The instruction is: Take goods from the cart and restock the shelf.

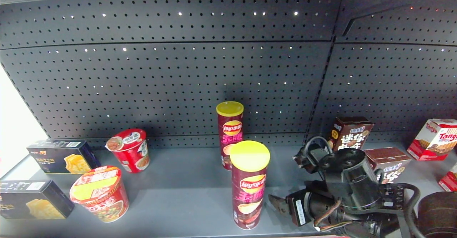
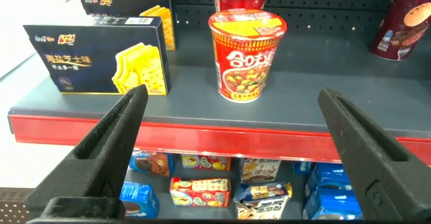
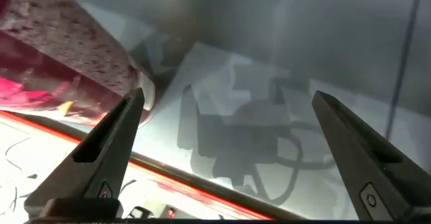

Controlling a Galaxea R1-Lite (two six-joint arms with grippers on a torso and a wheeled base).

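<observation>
Chips can: stood on shelf just beside your right gripper.
Right jaws: were wide, empty.
Left gripper: was wide, empty.

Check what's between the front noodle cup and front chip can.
Bare shelf, per the head view; front noodle cup and front chip can stand apart.

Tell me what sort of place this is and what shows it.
Most likely a shop aisle, or a mock-up of one: a grey shelf with a perforated back panel and a red front strip, chip cans and cup noodles lined up on it, and more packets on the shelf below.
</observation>
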